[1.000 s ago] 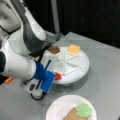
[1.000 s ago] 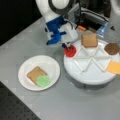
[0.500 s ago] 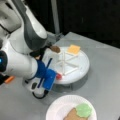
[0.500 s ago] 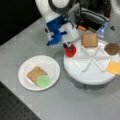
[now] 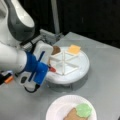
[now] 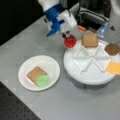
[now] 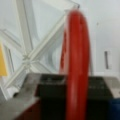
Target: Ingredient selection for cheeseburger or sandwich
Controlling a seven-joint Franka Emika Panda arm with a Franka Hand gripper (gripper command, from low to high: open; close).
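- One gripper (image 6: 68,37) noted, fingers clamped on red tomato disc (image 6: 70,41); disc held on edge, hanging below the fingers, at the rim of the divided tray (image 6: 85,77) on a front view's left side.
- Same grip confirmed in wrist view: tomato disc (image 7: 77,62) upright, edge-on to the camera, tray dividers behind. Held edge-on presumably because pinched across its flat faces.
- Disc barely visible in a front view (image 5: 52,69), mostly hidden behind the blue gripper body (image 5: 37,71).
- Remaining on tray rim: toast square (image 6: 89,40), brown patty (image 6: 112,49), yellow cheese square (image 6: 114,67). Each at its own place, apart from one another, likely sorted so for single picking.
- On white plate (image 6: 25,75), well apart from the tray: toast square (image 6: 35,74) lying flat, green lettuce leaf (image 6: 43,80) resting on its corner nearer a front view's bottom. Judged the start of the sandwich, two layers placed.
- Tomato not yet on the stack; judged mid-transfer, gripper nearer the tray than the plate.
- Grey table (image 6: 75,105) bearing both tray and plate.
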